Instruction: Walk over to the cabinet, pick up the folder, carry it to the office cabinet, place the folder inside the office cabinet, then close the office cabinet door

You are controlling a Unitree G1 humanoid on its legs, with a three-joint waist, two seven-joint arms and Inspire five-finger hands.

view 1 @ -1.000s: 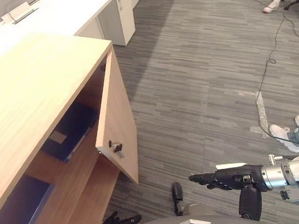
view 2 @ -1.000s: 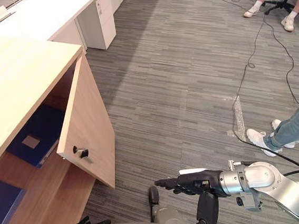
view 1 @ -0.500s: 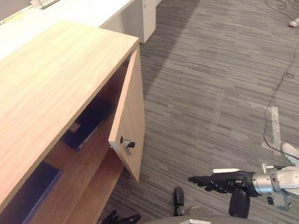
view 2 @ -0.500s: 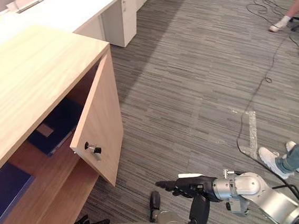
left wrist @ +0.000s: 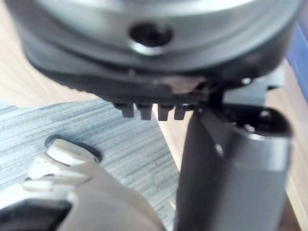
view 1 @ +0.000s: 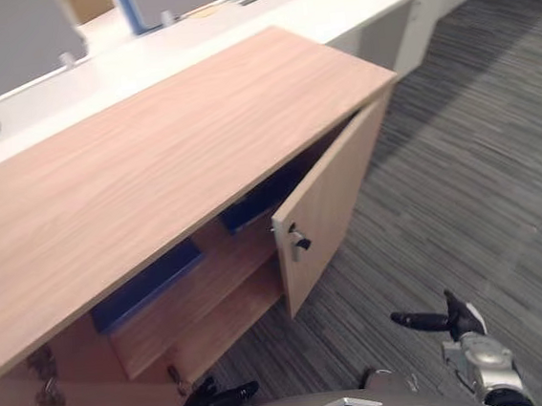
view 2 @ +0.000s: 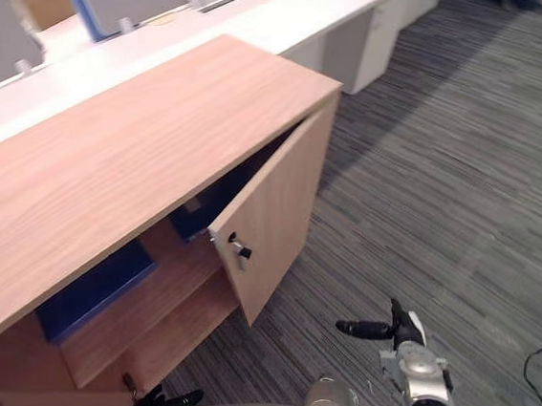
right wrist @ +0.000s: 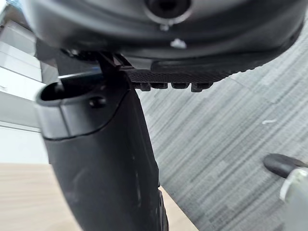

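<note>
Left eye view: wooden cabinet (view 1: 152,166) w/ its door (view 1: 329,202) swung about halfway open, knob (view 1: 297,241) on the free edge. A blue folder (view 1: 257,202) lies flat on the shelf inside, just behind the door. A second blue flat thing (view 1: 144,284) lies in the next compartment to the left. Left hand (view 1: 213,400) hangs low by the cabinet's base, fingers loosely apart, holding nothing. Right hand (view 1: 446,320) is out over the carpet (view 1: 481,192), well apart from the door, fingers straight, empty.

Right eye view: same layout. Folder sits back from the shelf edge, so it prob. won't foul the door.

Left wrist view: thumb (left wrist: 231,159) and finger roots, wood and carpet past them, nothing in the grasp.

Right wrist view: thumb (right wrist: 101,159) straight, carpet beyond, nothing held.

Handling: folder looks thin, light and stiff, and is already stowed, so no regrasp needed. Door is what's left: a rigid panel that prob. swings easily on its hinges. Best contact is a flat push on the outer face near the knob edge, i.e. far from the hinges. Knob looks too small for a sure pinch.
</note>
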